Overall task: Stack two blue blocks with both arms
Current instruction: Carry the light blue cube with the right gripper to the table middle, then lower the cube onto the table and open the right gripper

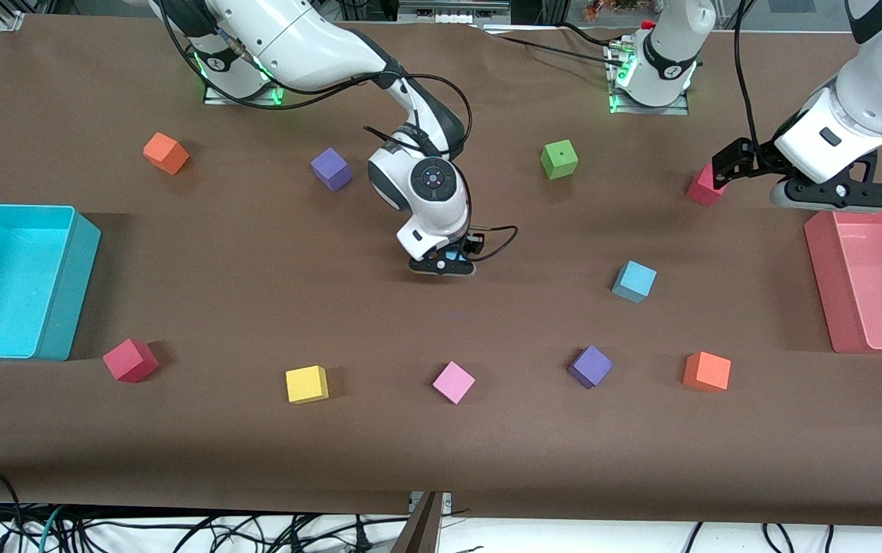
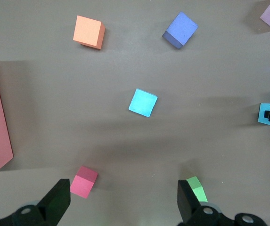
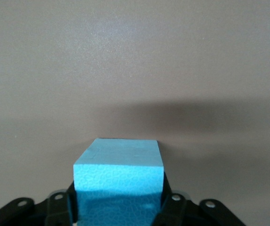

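Note:
One sky-blue block (image 1: 634, 280) lies on the brown table toward the left arm's end; it also shows in the left wrist view (image 2: 143, 102). The other blue block (image 3: 119, 176) is between the opening fingers of my right gripper (image 1: 449, 258), on the middle of the table; a sliver of it shows in the front view (image 1: 452, 254) and in the left wrist view (image 2: 268, 114). My left gripper (image 1: 741, 170) is open and empty, up in the air over a red cube (image 1: 704, 187) near the pink bin.
A cyan bin (image 1: 64, 284) stands at the right arm's end, a pink bin (image 1: 821, 261) at the left arm's end. Scattered cubes: orange (image 1: 166, 153), purple (image 1: 331, 169), green (image 1: 559, 159), red (image 1: 130, 360), yellow (image 1: 307, 384), pink (image 1: 453, 382), purple (image 1: 590, 365), orange (image 1: 707, 372).

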You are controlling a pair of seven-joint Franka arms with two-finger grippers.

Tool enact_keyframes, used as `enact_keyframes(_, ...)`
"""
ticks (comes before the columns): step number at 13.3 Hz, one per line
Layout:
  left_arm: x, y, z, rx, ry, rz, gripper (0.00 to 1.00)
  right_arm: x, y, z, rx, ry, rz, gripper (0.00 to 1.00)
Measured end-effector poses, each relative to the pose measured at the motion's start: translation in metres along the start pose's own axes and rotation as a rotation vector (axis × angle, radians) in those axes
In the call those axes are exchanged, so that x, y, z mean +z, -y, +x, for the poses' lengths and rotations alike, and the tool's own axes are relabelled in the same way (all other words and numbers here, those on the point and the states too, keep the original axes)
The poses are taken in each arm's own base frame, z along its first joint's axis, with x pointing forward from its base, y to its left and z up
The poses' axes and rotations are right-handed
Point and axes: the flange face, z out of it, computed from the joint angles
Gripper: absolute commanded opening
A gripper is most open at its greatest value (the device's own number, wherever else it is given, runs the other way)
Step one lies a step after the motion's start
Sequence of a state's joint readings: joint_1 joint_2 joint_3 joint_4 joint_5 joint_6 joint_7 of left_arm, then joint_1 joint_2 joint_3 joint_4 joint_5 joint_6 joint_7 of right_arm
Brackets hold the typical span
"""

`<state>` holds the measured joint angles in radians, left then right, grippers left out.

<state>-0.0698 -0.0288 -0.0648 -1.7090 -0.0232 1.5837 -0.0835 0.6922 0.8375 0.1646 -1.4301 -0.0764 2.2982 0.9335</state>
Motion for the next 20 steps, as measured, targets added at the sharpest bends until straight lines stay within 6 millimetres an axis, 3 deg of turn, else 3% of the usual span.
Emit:
enact_keyframes(4,0.0,0.0,0.0,0.0,0.0,0.0,1.0,-0.007,-0.001,0.008,-0.04,-0.037,-0.048,1.0)
enact_keyframes(7,0.0,0.0,0.0,0.0,0.001,0.0,1.0,-0.054,0.005,0.023,-0.124,-0.007,-0.11,1.0)
enact_keyframes(10,0.0,0.0,0.0,0.0,0.001,0.0,1.0,-0.094,-0.006,0.043,-0.312,-0.002,-0.119,1.0)
enact_keyframes(16,0.001,0.0,-0.001,0.0,0.01,0.001,1.0,-0.088,-0.046,0.071,-0.659,0.053,-0.138,1.0)
enact_keyframes(20,0.001,0.0,-0.001,0.0,0.014,0.001,1.0,-0.105,-0.083,0.072,-0.804,0.07,-0.145,1.0)
